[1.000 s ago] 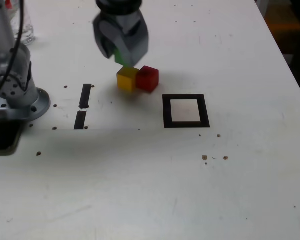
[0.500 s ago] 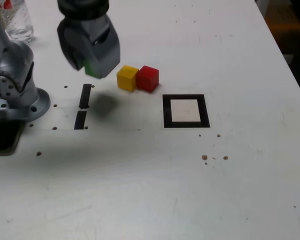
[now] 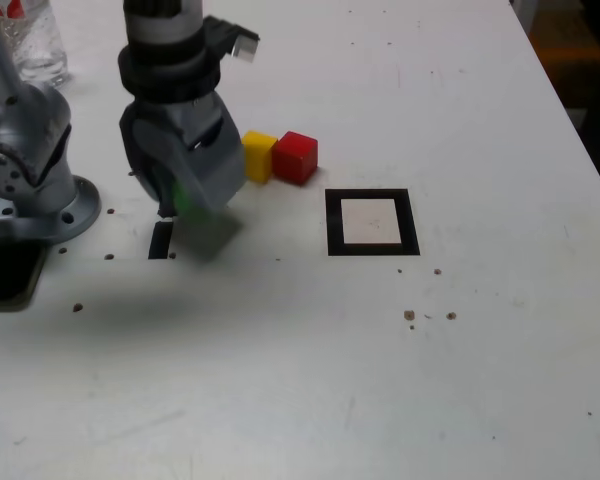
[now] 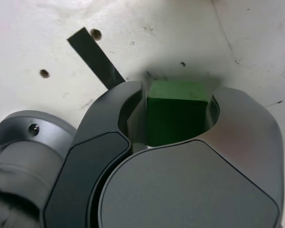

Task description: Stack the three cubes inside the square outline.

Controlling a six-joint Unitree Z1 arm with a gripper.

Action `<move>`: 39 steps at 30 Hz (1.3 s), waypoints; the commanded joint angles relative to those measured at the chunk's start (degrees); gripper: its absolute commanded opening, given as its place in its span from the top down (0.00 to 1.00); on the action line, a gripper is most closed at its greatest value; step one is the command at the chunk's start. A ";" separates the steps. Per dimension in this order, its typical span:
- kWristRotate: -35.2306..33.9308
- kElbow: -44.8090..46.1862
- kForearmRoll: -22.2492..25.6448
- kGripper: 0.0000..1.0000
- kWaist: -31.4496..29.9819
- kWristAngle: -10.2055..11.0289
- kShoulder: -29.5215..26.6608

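tabletop: white, speckled with small dark marks; the square outline, a black frame with a white centre, is the landmark. its interior is bare; no cube is placed yet.

arm base: grey, well to the exterior view's left of the outline, at the frame edge. a clear glass stands behind it.

gripper: well to the exterior view's left of the outline, pointing down, low over the tabletop. it is closed on the green cube; the wrist view shows the cube clamped between the jaws with its lower part protruding. whether the cube touches the tabletop cannot be told.

two black strips: the nearer one is visible just below the gripper in the exterior view; the farther one is mostly hidden behind the gripper.

yellow cube and red cube: side by side and touching, behind the outline and to its left in the exterior view, apart from it.

risks, by judgement:
- the held cube is far from the outline on the wrong side of the pair; a low sideways carry could knock the yellow or red cube.
- the cube appears held near its upper part; a shallow hold could let it tilt or slip in transit.
- an off-centre or tilted first placement would leave a poor base for the two cubes to follow.
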 commanded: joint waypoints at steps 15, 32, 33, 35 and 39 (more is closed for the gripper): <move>-1.22 3.33 -4.44 0.14 -0.08 -0.70 0.52; -5.12 -11.91 11.07 0.11 -0.08 10.04 0.07; -4.84 -13.09 11.70 0.11 -0.08 10.36 0.27; -3.94 -15.02 12.50 0.11 0.07 10.82 0.84; -1.55 -17.30 13.18 0.11 1.08 11.74 2.54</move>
